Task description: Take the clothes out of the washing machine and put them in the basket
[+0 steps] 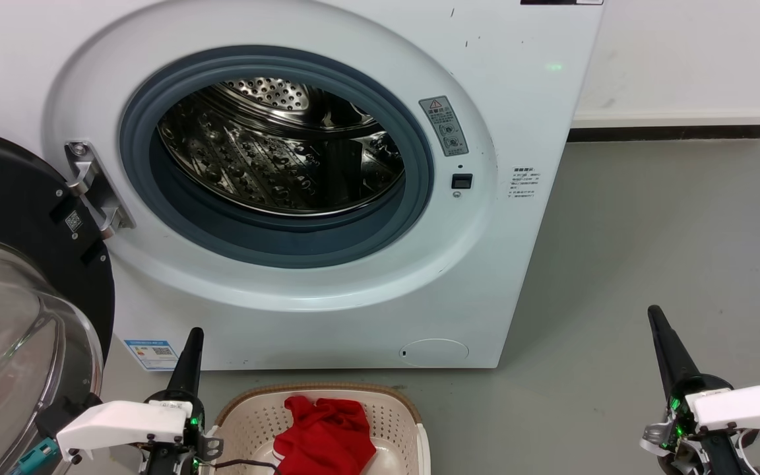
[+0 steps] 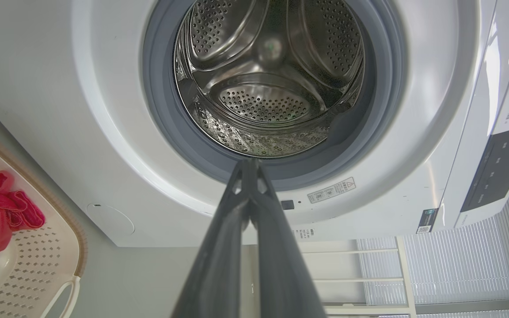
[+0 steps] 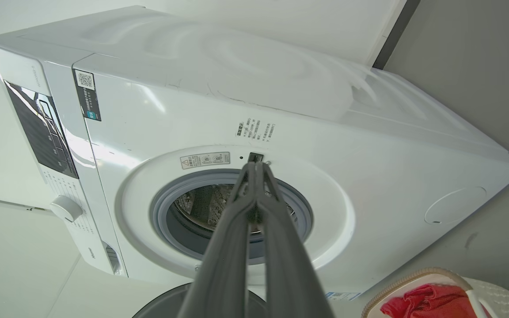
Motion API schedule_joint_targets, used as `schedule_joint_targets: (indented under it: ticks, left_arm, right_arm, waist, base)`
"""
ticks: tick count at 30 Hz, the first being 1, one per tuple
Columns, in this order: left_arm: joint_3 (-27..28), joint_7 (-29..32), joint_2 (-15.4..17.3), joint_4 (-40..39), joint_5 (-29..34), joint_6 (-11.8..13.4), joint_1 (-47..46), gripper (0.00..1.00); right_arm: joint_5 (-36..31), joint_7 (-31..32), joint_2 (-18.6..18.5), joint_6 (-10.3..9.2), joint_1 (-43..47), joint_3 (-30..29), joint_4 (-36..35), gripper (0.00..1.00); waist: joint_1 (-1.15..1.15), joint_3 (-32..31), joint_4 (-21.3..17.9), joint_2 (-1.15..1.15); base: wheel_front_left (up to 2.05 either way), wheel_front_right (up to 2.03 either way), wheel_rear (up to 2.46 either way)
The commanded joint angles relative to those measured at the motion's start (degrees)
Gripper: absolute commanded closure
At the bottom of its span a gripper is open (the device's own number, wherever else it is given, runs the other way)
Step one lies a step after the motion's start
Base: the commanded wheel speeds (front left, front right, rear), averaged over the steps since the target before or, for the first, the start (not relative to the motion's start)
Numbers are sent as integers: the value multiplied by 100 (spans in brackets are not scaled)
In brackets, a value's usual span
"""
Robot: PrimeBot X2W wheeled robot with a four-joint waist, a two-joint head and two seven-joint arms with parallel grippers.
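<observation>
1. The red clothes (image 1: 324,435) lie heaped inside the basket (image 1: 398,422). It stands on the floor (image 1: 650,231) just in front of the washer (image 1: 518,99), between the two tools.
2. The left tool (image 1: 193,343) has its fingers pressed together to a point and holds nothing. It hovers just beside the basket's left rim, aimed at the washer's front.
3. The right tool (image 1: 658,323) is likewise closed and empty, well apart to the right over bare floor.
4. The drum (image 1: 274,165) shows bare perforated steel in the head and left wrist views, with no red in it. Unloading looks finished, or nearly so.
5. The step in hand is best treated as a check. The fold of the grey ring and the drum's lowest front are partly hidden, and a small piece could sit there.
6. If a reach is needed, spread the fingers before crossing the ring. Also keep the left arm off the open door (image 1: 24,343) close beside it.
7. The basket's near edge is cut off, so I cannot tell whether cloth hangs over it.
</observation>
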Motion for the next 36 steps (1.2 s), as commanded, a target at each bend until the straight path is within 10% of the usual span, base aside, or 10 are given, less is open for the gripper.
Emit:
schedule_joint_targets:
  ticks: [1, 36]
  left_arm:
    - [41, 27, 1, -6, -137, -33, -122, 100]
    - [212, 335, -17, 112, -1427, -209, -241, 100]
  right_arm:
    - [140, 40, -12, 1, -129, -28, 18, 100]
    - [1387, 327, 48, 0, -288, -238, 260, 100]
  waist:
    - [0, 1, 6, 0]
    - [0, 26, 137, 0]
  base:
    - [0, 0, 0]
    - [0, 0, 0]
